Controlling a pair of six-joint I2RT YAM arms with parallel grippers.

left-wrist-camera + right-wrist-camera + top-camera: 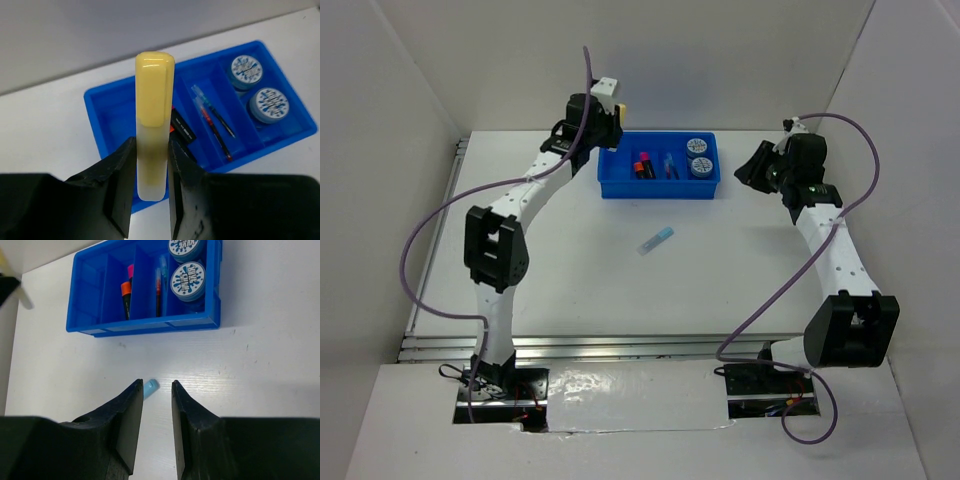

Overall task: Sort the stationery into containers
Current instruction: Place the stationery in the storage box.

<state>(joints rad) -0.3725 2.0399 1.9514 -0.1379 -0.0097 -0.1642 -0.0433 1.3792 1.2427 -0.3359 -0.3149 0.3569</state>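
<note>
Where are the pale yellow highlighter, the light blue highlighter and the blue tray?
pale yellow highlighter (155, 90): left wrist view, on its yellow cap.
light blue highlighter (657, 240): top external view, on the middle of its body.
blue tray (150, 326): right wrist view, on its near outer wall.

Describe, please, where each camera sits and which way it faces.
Top external: high behind left arm and right arm, both showing, looking down on the table.
Left wrist: facing the blue tray, jaws shut on the pale yellow highlighter.
Right wrist: facing the tray, open jaws framing the light blue highlighter.
All share the tray.
</note>
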